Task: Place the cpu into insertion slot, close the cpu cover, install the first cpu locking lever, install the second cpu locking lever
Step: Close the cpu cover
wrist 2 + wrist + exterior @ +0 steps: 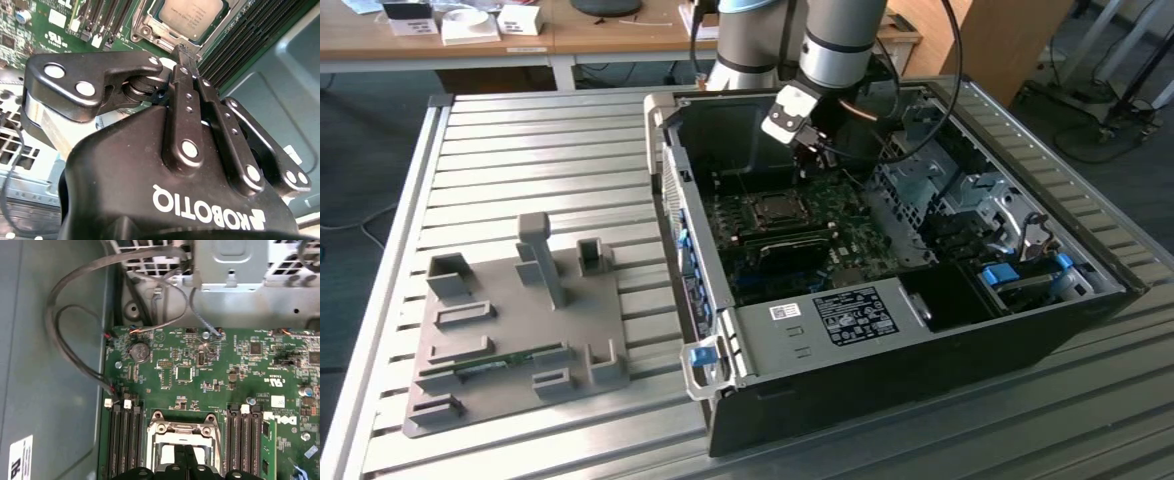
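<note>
Seated cpu (192, 17) just beside closed fingers (186, 107)

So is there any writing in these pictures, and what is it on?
claw: white maker's name on its body, upside down.
cpu: faint print, too small to read.
black label inside the computer case: too small.
white sticker on the case's wall: blurred.
motherboard: a white maker's mark; other markings too small.
</note>
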Controlling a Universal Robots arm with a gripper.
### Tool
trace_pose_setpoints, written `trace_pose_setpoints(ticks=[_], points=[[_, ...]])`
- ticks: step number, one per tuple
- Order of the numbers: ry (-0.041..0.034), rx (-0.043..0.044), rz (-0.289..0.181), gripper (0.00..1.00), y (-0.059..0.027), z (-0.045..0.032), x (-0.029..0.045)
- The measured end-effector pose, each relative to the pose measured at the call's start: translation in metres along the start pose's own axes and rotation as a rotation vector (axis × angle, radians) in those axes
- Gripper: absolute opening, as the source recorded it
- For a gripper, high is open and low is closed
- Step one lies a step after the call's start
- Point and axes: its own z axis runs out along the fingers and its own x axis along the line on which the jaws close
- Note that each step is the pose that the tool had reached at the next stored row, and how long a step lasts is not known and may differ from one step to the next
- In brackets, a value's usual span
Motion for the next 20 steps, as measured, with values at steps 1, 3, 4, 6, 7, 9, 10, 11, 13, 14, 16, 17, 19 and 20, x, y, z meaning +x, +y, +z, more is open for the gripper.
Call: trace_pose_setpoints(ticks=[1, 3, 4, 6, 7, 9, 10, 11, 13, 14, 16, 17, 19, 20], points=[[0.0006, 0.0006, -0.013, 0.11, 0.0, 0.0, 0.0], [0.0008, 0.0008, -0.016, 0.11, 0.0, 0.0, 0.0], [0.0008, 0.0008, -0.017, 0.11, 0.0, 0.0, 0.0], [0.0008, 0.0008, -0.017, 0.11, 0.0, 0.0, 0.0], [0.0007, 0.0009, -0.017, 0.11, 0.0, 0.0, 0.0], [0.0008, 0.0009, -0.018, 0.11, 0.0, 0.0, 0.0], [0.0011, 0.0011, -0.023, 0.11, 0.0, 0.0, 0.0], [0.0015, 0.0015, -0.031, 0.11, 0.0, 0.0, 0.0], [0.0025, 0.0026, -0.055, 0.11, 0.0, 0.0, 0.0], [0.0033, 0.0035, -0.071, 0.11, 0.0, 0.0, 0.0], [0.0049, 0.0052, -0.107, 0.11, 0.0, 0.0, 0.0], [0.0058, 0.0061, -0.127, 0.11, 0.0, 0.0, 0.0], [0.0075, 0.0079, -0.162, 0.11, 0.0, 0.0, 0.0], [0.0083, 0.0088, -0.18, 0.11, 0.0, 0.0, 0.0]])
